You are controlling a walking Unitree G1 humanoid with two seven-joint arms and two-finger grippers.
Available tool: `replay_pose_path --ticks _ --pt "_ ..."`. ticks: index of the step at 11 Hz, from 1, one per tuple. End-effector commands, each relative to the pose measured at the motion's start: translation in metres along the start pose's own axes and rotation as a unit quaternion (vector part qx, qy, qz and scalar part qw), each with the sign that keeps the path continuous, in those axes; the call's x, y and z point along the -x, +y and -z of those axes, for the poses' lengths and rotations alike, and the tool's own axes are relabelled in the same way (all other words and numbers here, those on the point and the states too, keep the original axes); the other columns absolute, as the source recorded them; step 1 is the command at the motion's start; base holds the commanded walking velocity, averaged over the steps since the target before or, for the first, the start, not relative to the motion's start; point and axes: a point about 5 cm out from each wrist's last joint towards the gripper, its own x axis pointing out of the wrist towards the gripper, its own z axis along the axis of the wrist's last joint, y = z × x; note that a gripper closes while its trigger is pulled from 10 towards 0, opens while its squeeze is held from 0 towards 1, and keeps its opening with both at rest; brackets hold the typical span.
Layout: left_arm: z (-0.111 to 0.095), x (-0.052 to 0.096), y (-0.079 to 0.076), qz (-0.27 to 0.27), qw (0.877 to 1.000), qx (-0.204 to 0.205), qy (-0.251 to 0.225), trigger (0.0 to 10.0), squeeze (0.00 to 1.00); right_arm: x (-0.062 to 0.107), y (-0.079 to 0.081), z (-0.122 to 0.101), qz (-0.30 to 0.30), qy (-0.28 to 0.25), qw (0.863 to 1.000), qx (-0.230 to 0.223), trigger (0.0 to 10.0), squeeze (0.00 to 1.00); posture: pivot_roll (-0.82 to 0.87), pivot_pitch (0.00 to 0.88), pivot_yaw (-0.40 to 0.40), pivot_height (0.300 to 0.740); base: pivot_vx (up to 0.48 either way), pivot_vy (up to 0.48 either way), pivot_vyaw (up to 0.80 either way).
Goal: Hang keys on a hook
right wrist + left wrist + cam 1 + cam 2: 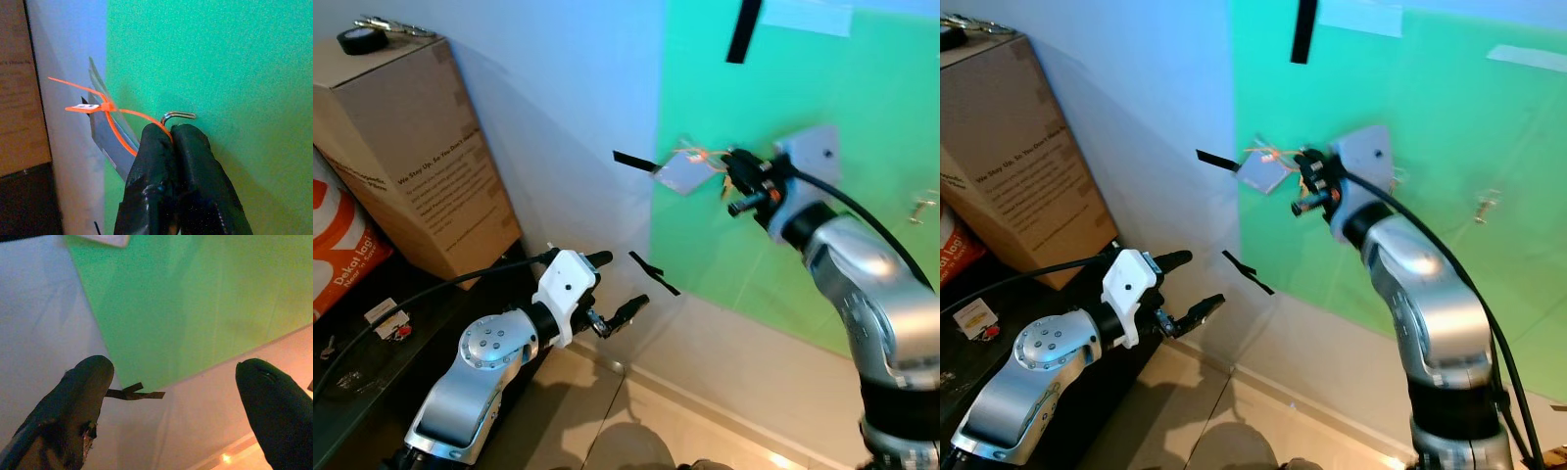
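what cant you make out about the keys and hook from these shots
- Keys: the right gripper is shut on an orange loop; its fingers hide any keys.
- Loop on the hook or beside it: right wrist view, fingertips cover the contact.
- Head views: hook too small, hidden behind the gripper.

"We Stay Up…" on cardboard box

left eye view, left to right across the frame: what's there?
Cardboard box → left gripper → grey tag on its orange zip tie → right gripper at the green sheet → small metal hook by the right edge.
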Motion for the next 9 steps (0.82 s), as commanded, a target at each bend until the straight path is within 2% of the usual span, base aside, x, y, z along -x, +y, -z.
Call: replay_pose_path --ticks 1,7,9 --pt "-0.002 0.001 -0.001 0.005 1.000 -0.007 0.003 10.0 0.00 -0.003 -0.001 -0.005 0.002 -0.003 1.000 0.010 10.0 0.00 -0.02 0.000 0.032 0.740 0.000 0.000 0.00" --pt "-0.002 0.000 -0.003 0.011 1.000 -0.007 0.005 10.0 0.00 -0.002 -0.012 -0.006 0.035 0.011 0.999 0.013 10.0 0.00 -0.03 0.000 0.036 0.740 0.000 0.000 0.00" --pt "-0.001 0.001 -0.004 0.011 1.000 -0.007 0.006 10.0 0.00 0.005 -0.008 -0.010 0.012 0.001 1.000 0.007 10.0 0.00 -0.02 0.000 0.031 0.740 0.000 0.000 0.00"
